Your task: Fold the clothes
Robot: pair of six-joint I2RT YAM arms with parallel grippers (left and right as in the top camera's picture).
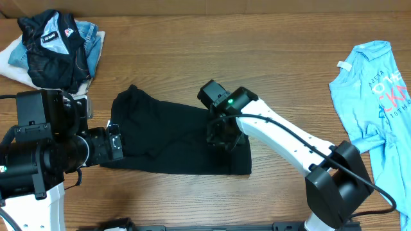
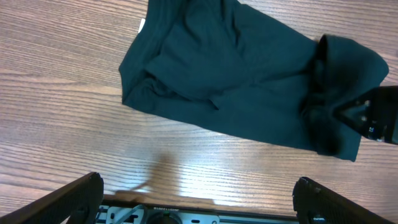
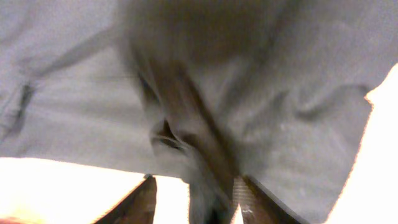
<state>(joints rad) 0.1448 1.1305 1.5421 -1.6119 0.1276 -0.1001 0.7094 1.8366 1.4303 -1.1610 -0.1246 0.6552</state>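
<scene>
The right claw [image 1: 223,133], on a diagonally stretched arm, points down onto the black T-shirt [image 1: 170,138]; whether it grips cloth cannot be told. The left claw [image 1: 115,144], spread wide and empty, lies at the shirt's opposite edge.

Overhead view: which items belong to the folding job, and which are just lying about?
Job: black T-shirt, mid-table; right claw over its right part; left claw beside its left edge.
Lying about: light blue T-shirt, far right; dark jacket on a heap of clothes, top left.
</scene>
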